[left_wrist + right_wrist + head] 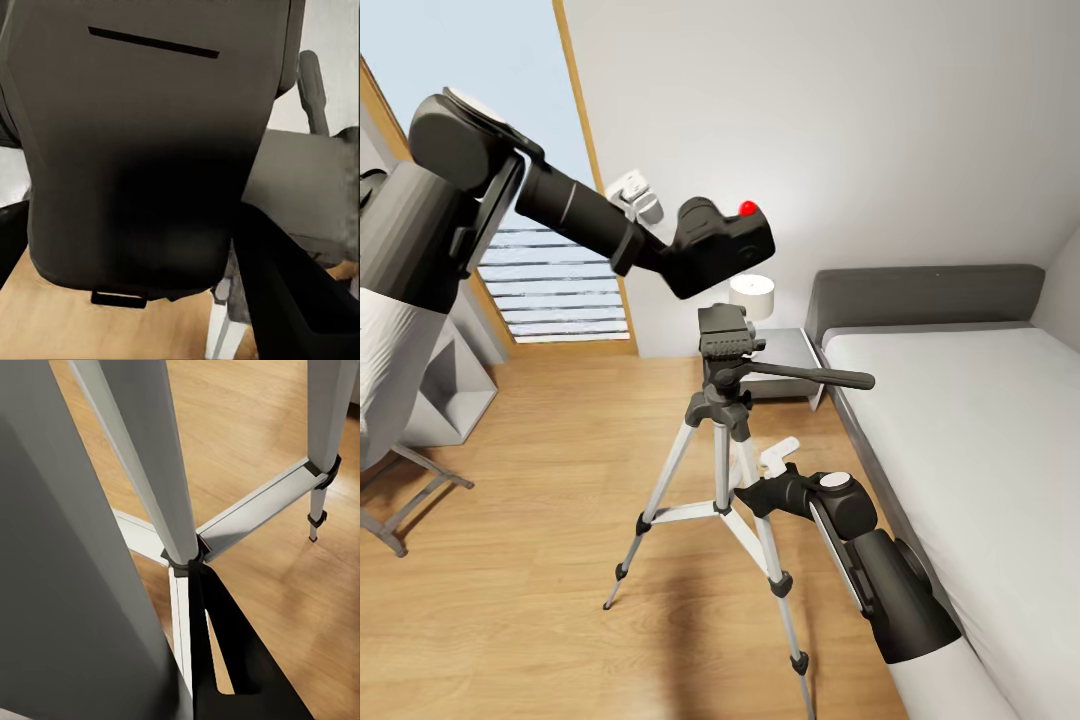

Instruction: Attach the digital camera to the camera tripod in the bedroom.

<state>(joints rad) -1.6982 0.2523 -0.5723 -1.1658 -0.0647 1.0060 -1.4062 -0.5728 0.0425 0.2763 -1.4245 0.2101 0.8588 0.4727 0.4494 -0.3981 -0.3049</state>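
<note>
A small black digital camera (722, 243), with a round red button on top, is held in the air just above the tripod head, tilted and not touching it. The camera tripod (726, 440) stands upright on the wood floor of the bedroom (white walls, a low grey bed with a white mattress beside it). Its silver-grey legs are spread, with black joints and feet, and a long black pan handle points toward the bed.

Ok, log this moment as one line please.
left gripper: holds digital camera just above tripod head, apart | right gripper: holds camera tripod leg | stage: not attached
</note>
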